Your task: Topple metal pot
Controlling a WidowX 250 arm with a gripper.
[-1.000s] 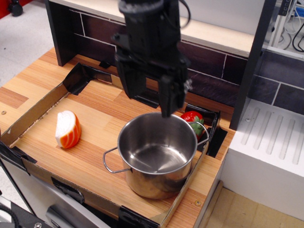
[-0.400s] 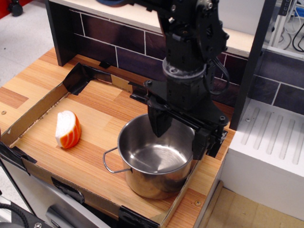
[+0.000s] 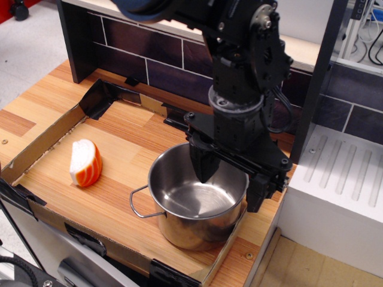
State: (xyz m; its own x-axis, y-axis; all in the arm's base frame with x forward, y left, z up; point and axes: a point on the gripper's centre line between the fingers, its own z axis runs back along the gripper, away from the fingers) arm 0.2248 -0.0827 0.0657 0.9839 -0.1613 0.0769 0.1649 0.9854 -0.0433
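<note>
Metal pot (image 3: 194, 206) stands upright near the front right corner of the tabletop (image 3: 119, 137), inside a low cardboard tray (image 3: 42, 146), mouth up; 1 wire handle projects to its left. Gripper (image 3: 230, 179) is spread apart and grasps nothing; 1 finger dips inside the pot's far rim, the other hangs outside its right wall. An orange-and-white toy piece (image 3: 85, 162) lies well apart, toward the left edge.

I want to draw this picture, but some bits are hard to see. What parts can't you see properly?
- The back rim and right handle of the metal pot: covered by the gripper.
- Anything behind the pot on the right: hidden by the black arm.
- Whether the fingers touch the pot wall: cannot tell from this single view.
- The arm's top: cut off by the upper edge.
- The far side of the orange-and-white toy: turned away.
</note>
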